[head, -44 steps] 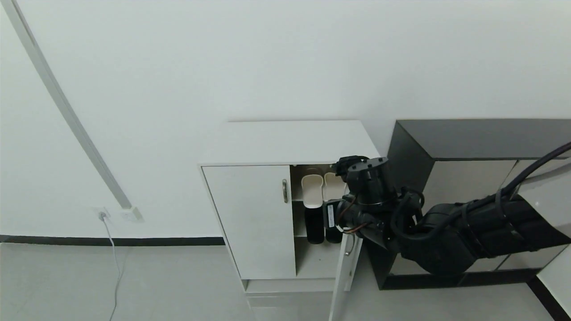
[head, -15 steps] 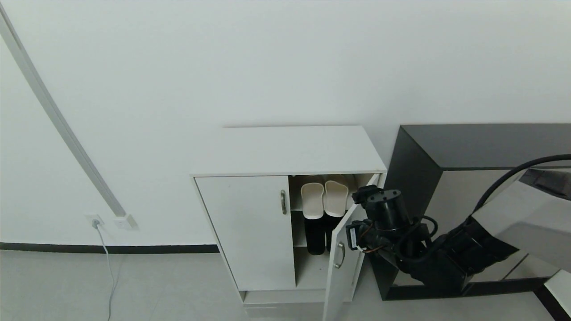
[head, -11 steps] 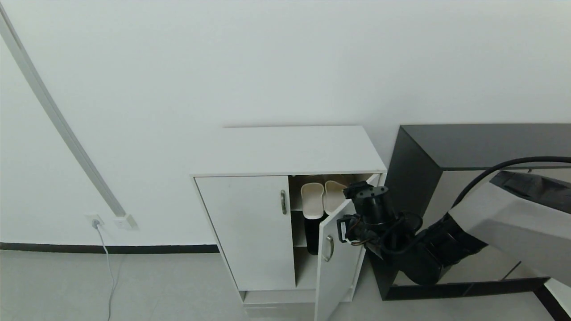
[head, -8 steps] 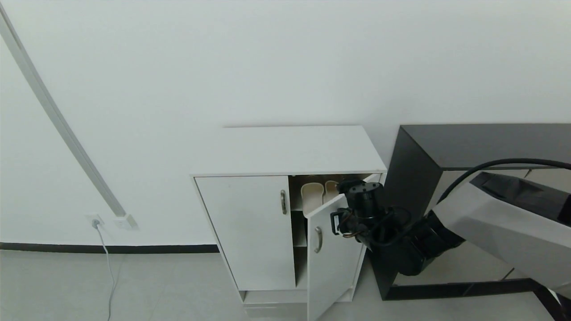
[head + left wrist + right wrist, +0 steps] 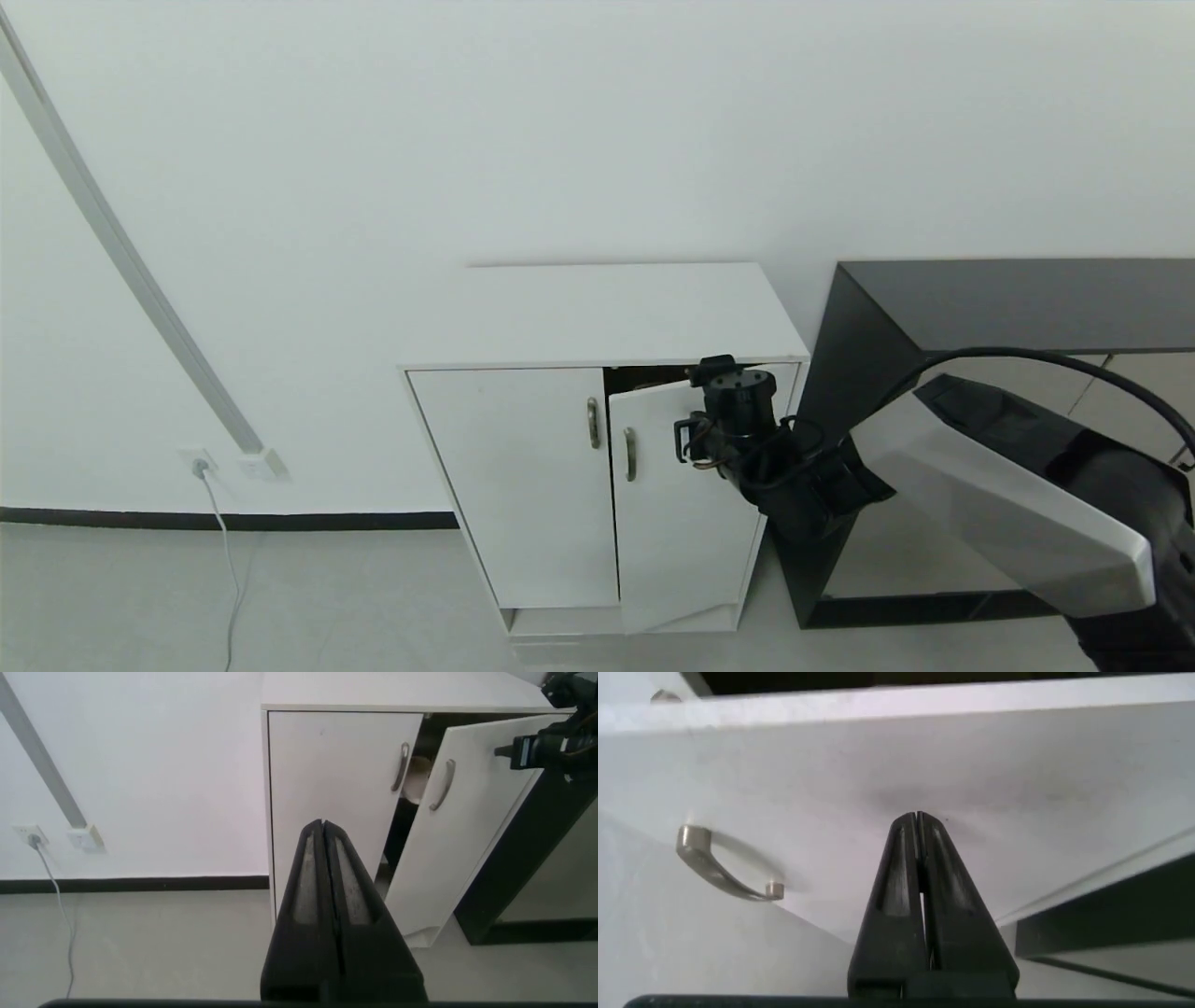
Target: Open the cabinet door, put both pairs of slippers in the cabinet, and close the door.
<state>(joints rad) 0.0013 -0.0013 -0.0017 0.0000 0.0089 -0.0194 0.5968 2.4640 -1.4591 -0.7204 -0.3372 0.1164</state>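
Note:
The white cabinet (image 5: 607,313) stands against the wall. Its left door (image 5: 513,476) is closed and its right door (image 5: 686,523) hangs slightly ajar, with a dark gap along the top. My right gripper (image 5: 918,819) is shut, its tip against the face of the right door (image 5: 878,756), beside the metal handle (image 5: 724,868). My left gripper (image 5: 322,826) is shut on nothing and sits well back from the cabinet (image 5: 336,784). Through the door gap a pale slipper (image 5: 418,771) shows on a shelf inside.
A black cabinet (image 5: 934,299) stands right beside the white one, behind my right arm (image 5: 794,476). On the wall at the left are a socket with a hanging cable (image 5: 201,464) and a slanting conduit (image 5: 121,252). Grey floor stretches in front.
The right door has swung from wide open to almost shut, with my right arm following it leftward. In the head view, the door has covered the slippers.

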